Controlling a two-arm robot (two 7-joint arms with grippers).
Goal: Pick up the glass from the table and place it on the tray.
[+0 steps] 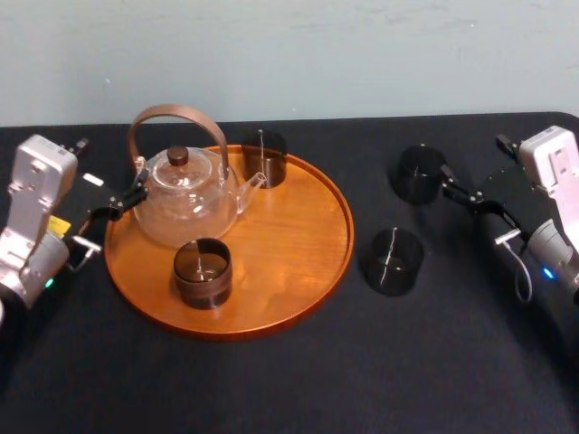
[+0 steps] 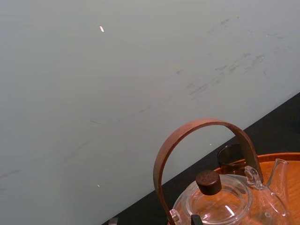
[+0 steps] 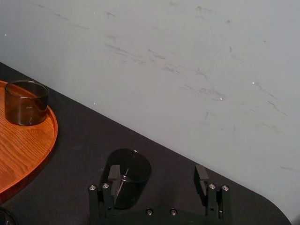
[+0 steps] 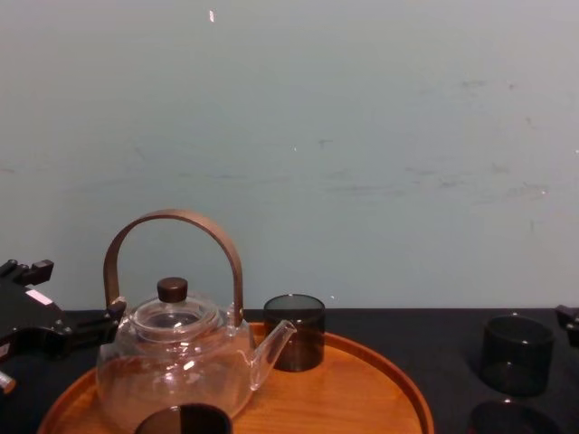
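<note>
- Head view: the glass (image 1: 419,174) stood on the table (image 1: 289,389), at 2 o'clock from the tray (image 1: 303,244). The right gripper (image 1: 455,188) was at the glass's 4 o'clock, apparently approaching. The left gripper (image 1: 137,192) idled beside the teapot (image 1: 188,199).
- Left wrist view: its fingertips looked apart.
- Right wrist view: the fingers (image 3: 114,174) were spread and empty, the glass just beyond one.
- Chest view: the glass was off the tray.

Left arm bent, left claw (image 1: 136,193) aimed inward. Right arm extended, right claw (image 3: 158,176) spread wide.
</note>
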